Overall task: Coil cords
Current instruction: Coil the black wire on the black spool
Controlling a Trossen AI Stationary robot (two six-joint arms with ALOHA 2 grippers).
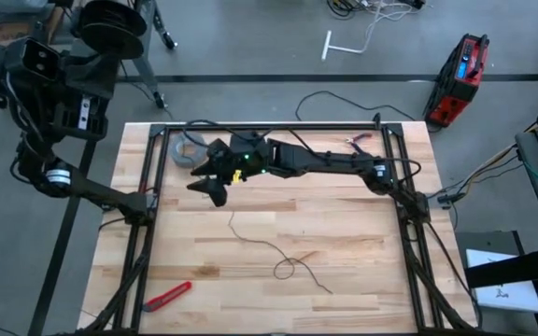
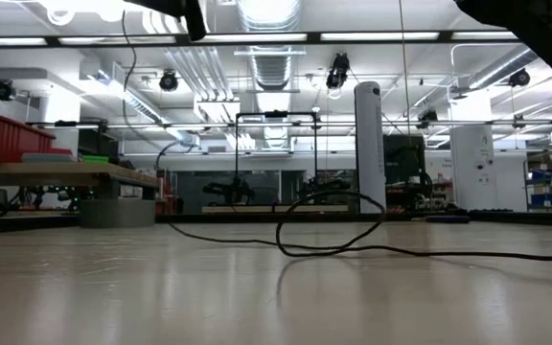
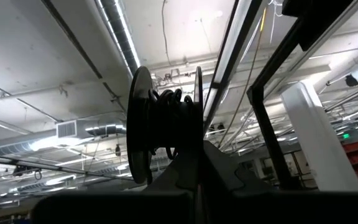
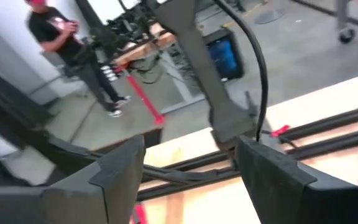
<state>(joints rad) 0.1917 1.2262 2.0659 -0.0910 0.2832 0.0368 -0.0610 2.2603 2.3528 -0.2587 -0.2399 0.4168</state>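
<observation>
so the thin black cord (image 2: 329,225) is the closest thing in the low view, lying loose on the wooden tabletop (image 1: 344,233) with a loop in it, trailing toward the front middle. The right gripper (image 1: 215,175) reaches across to the far left side, right by the grey tape roll (image 1: 187,147), jaws spread open and holding nothing. The left gripper (image 3: 191,180) is up off the tabletop's far-left corner with the black reel (image 3: 165,124) right in front of it, can't tell how its jaws are set
</observation>
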